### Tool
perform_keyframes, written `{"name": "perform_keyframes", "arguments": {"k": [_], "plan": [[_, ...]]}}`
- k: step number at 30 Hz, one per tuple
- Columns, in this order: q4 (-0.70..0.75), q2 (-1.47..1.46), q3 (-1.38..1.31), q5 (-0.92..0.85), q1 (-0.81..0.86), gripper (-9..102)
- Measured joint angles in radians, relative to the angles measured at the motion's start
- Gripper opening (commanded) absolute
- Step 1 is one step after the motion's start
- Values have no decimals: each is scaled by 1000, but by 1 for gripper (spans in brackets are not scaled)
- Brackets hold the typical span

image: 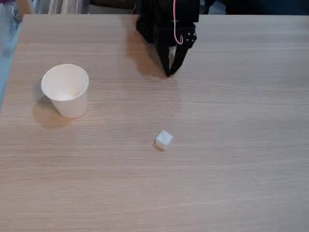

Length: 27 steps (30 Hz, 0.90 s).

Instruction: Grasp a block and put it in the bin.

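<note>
Gripper [169,71] sits at the top centre of the fixed view, black, pointing down toward the table [231,159]. We see its fingers converge to one tip with no gap showing, so we read them as together, nothing held. A white and red cable runs down the arm above it. We see the block [163,139] lying free on the wood table below the gripper, well apart from it, slightly turned so a corner faces us. We see the cup [66,90] upright at the left, mouth open toward us, well apart from both block and gripper. Inside of the cup looks plain white; we cannot tell more. Shadows fall left of the cup and the gripper.
</note>
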Motion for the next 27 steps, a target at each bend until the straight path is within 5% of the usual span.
{"name": "perform_keyframes", "arguments": {"k": [15, 27], "plan": [[43, -38, -153, -25, 23, 0], [-52, -577, -514, 61, 23, 0]]}}
